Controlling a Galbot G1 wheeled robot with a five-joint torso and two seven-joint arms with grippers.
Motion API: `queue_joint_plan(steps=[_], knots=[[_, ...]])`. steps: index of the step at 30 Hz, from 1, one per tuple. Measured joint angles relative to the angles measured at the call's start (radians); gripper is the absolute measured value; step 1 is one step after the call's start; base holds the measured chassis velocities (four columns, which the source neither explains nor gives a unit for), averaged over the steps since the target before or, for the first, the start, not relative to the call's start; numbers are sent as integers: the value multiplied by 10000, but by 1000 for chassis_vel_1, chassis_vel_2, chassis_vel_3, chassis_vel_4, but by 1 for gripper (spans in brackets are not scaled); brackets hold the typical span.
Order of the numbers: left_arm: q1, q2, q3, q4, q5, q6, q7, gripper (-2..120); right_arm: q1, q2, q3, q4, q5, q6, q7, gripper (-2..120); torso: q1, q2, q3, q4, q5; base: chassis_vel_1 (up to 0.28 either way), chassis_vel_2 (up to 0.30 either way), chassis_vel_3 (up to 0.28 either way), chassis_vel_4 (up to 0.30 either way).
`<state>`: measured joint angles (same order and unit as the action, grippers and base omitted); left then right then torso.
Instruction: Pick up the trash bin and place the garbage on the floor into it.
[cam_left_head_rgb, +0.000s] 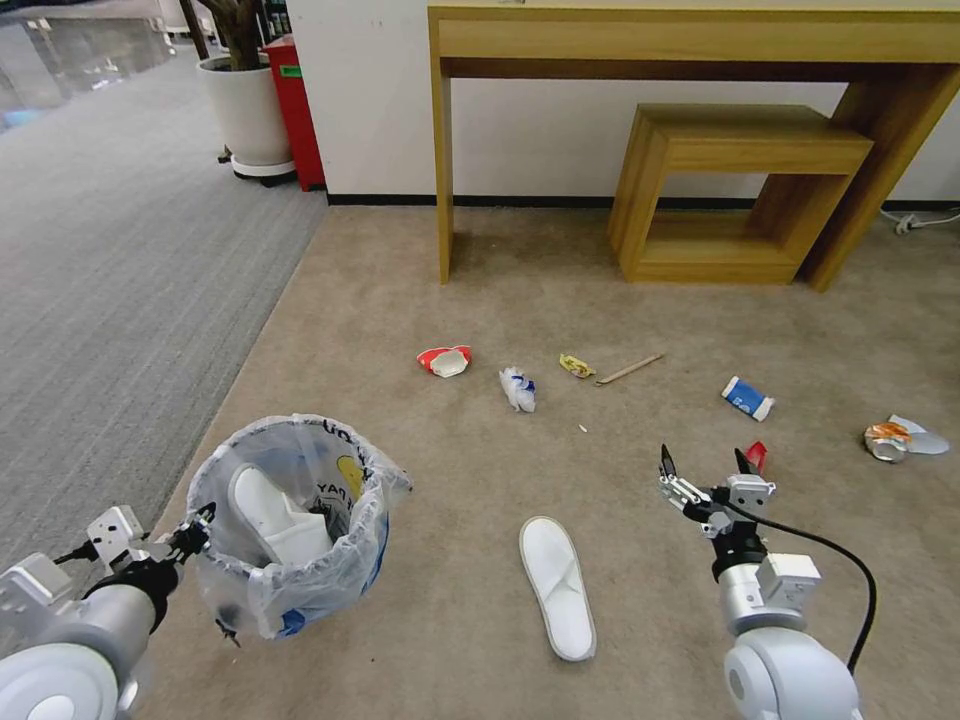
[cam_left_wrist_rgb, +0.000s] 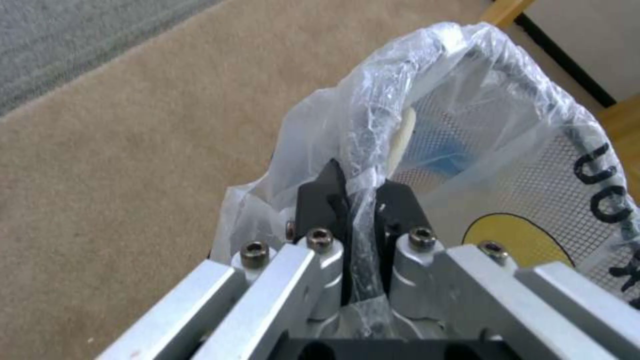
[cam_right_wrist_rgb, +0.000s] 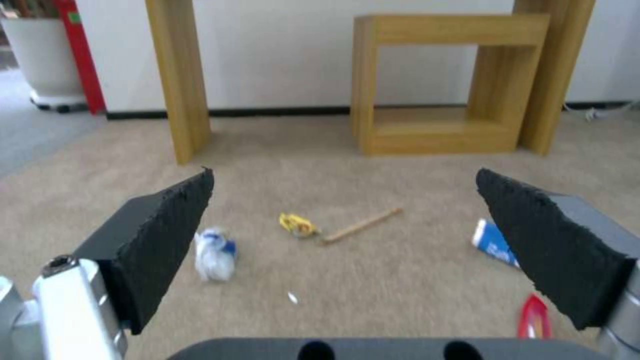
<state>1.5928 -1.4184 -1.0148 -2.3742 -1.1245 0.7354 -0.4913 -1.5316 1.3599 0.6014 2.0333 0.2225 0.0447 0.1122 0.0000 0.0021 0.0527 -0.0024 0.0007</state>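
The bin's (cam_left_head_rgb: 300, 520) clear bag (cam_left_wrist_rgb: 507, 165) bore black letters: "UO" in the left wrist view, and what looked like "YAY" beside a yellow circle in the head view. Nothing else was legible.

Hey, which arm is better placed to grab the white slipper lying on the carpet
Right. The right gripper hangs open and empty just beyond the slipper, while the left gripper is shut on the trash bin rim, so it likely cannot let go.

Bag-lined trash bin (cam_left_head_rgb: 300, 520) tilted, one white slipper (cam_left_head_rgb: 275, 515) inside.
Second slipper (cam_left_head_rgb: 558, 587), bowl (cam_left_head_rgb: 445, 360), wrappers (cam_left_head_rgb: 517, 388), stick (cam_left_head_rgb: 628, 370), carton (cam_left_head_rgb: 748, 398) litter the beige floor (cam_left_head_rgb: 450, 290).
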Motion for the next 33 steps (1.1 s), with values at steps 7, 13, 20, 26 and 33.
queue_joint_plan(steps=[7, 13, 20, 26, 33], knots=[[86, -19, -111, -183, 7, -1, 8, 3, 155, 14, -63, -251, -21, 447, -206, 100, 0, 0, 0, 0, 1, 0, 0, 0, 0], [102, -67, 1, -215, 101, -1, 0, 3, 116, -2, -55, -399, -211, 805, -448, 100, 0, 0, 0, -1, 1, 0, 0, 0, 0], [78, -135, 181, -177, 195, -1, -2, 3, 66, -72, 0, -425, -247, 895, -521, 100, 0, 0, 1, -1, 1, 31, 22, -27, -36], [56, -169, 273, -79, 308, -1, -5, 3, 137, -82, -7, -500, -311, 922, -563, 100, 0, 0, 0, 0, -2, 108, 95, -108, -91], [22, -203, 321, 14, 416, -1, 10, 3, 274, -110, -52, -730, -303, 1105, -622, 100, 0, 0, 0, -2, 1, 20, 24, -30, -23]])
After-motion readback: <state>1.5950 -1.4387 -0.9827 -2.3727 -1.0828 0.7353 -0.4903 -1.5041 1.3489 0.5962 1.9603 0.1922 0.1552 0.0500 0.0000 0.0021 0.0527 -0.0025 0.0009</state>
